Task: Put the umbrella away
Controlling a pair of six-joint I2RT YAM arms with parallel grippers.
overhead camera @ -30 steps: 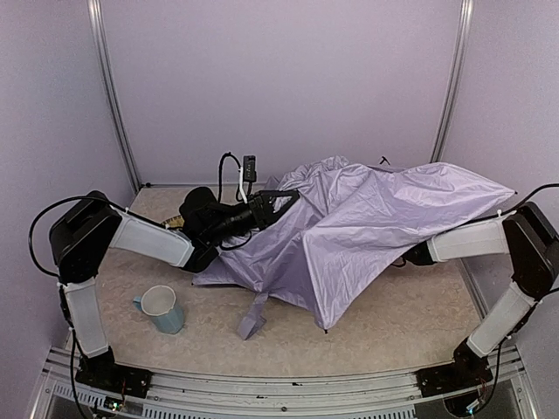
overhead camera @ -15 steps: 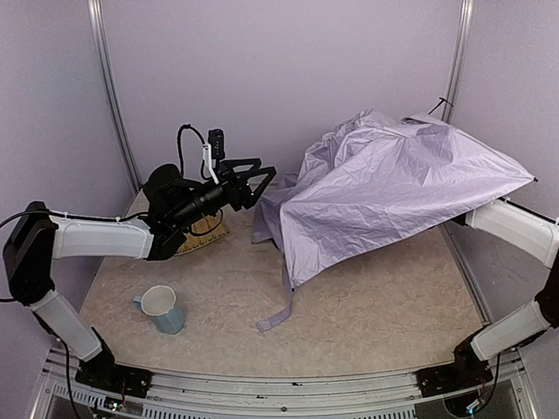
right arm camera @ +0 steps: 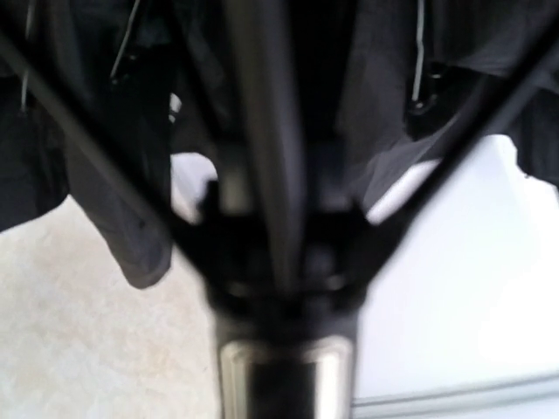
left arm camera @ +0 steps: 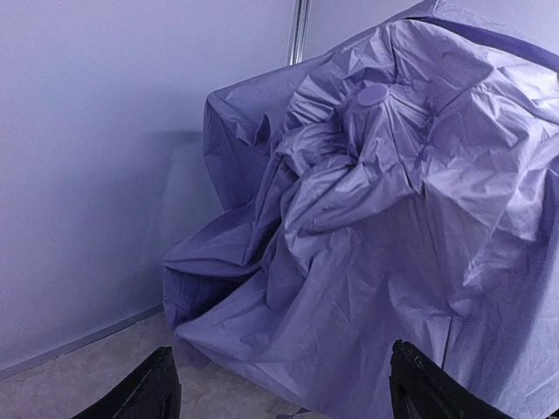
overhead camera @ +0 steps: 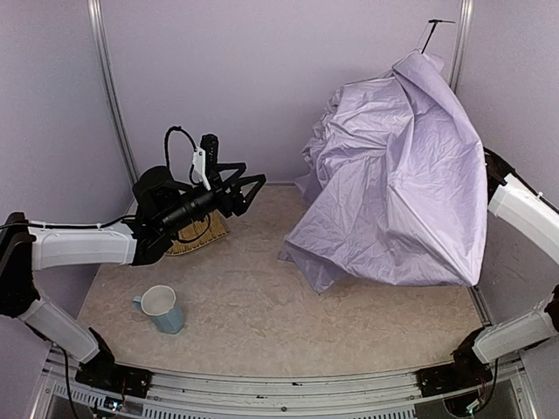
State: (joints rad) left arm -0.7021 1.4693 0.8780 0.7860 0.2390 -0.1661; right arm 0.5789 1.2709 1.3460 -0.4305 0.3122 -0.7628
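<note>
The umbrella point(overhead camera: 402, 175) hangs in the air at the right, its pale lavender fabric crumpled and draped down over my right arm point(overhead camera: 522, 208). A black rib tip point(overhead camera: 434, 24) sticks up at the top. My right gripper is hidden under the fabric in the top view. In the right wrist view the blurred black shaft point(right arm camera: 271, 175) and ribs run straight up from the jaws, with black lining around them. My left gripper point(overhead camera: 251, 187) stands open and empty, well left of the umbrella point(left arm camera: 376, 218), which fills its wrist view beyond the spread fingertips point(left arm camera: 162, 388).
A light blue mug point(overhead camera: 162, 308) stands at the front left of the table. A straw-coloured woven item point(overhead camera: 199, 236) lies under my left arm near the left wall. Metal rails point(overhead camera: 109, 96) run up the back corners.
The right arm swung the umbrella up off the table and to the right. My left gripper let go of the fabric, opened and drew back to the left.
</note>
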